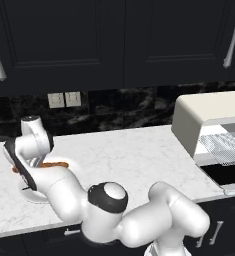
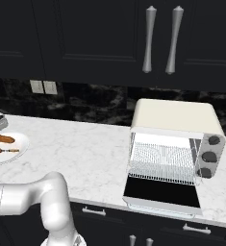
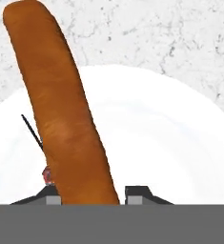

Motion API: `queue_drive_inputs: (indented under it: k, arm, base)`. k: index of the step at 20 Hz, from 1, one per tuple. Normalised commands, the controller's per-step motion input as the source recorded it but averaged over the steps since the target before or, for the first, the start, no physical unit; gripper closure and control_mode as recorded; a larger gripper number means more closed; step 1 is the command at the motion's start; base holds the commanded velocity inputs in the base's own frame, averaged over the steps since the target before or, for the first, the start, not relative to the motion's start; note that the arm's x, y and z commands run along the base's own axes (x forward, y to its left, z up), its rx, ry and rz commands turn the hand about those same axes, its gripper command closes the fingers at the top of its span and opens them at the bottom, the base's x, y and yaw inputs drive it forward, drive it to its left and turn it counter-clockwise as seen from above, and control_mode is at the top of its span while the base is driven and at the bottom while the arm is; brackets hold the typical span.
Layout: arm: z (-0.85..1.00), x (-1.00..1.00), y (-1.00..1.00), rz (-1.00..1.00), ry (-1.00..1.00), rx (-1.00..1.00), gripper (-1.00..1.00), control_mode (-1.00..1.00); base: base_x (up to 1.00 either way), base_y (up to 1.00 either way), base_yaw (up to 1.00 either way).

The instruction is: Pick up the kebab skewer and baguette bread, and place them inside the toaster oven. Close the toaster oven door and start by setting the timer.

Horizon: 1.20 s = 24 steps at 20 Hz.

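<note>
— Orange-brown, that loaf: the baguette bread lay on the white plate at the far left of the marble counter, one end reaching past the rim, and the gripper was down over its middle.

— Were the fingers on it?

— One fingertip stood at each side of the loaf, close against it. Whether they truly pinched it, I could not tell.

— So what could have gone wrong?

— They sat near the middle, but in a loose pinch either end might have sagged or swung, and the loaf twisted out.

— And the kebab skewer?

— Just beside the loaf on the plate; a swinging loaf could have knocked it off. The toaster oven was well apart to the right, its door folded down, so a weak hold had a long carry to survive.
</note>
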Motion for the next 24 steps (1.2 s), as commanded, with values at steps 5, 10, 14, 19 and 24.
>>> queue_drive_inputs:
  k: [5,10,14,19,24]
  arm:
    - [0.52,-0.87,-0.24,0.04,0.00,-0.02,1.00,-1.00]
    - [0.34,-0.76,-0.45,0.02,0.00,-0.02,1.00,-1.00]
    - [0.39,-0.63,-0.79,0.00,-0.01,0.00,1.00,-1.00]
    - [0.40,-0.64,-0.99,0.00,-0.08,0.00,1.00,-1.00]
    - [0.15,-0.42,-1.00,0.00,-0.14,0.00,1.00,-1.00]
  base:
    - [0.00,0.00,0.00]
    - [0.00,0.00,0.00]
    - [0.00,0.00,0.00]
    - [0.00,0.00,0.00]
    - [0.00,0.00,0.00]
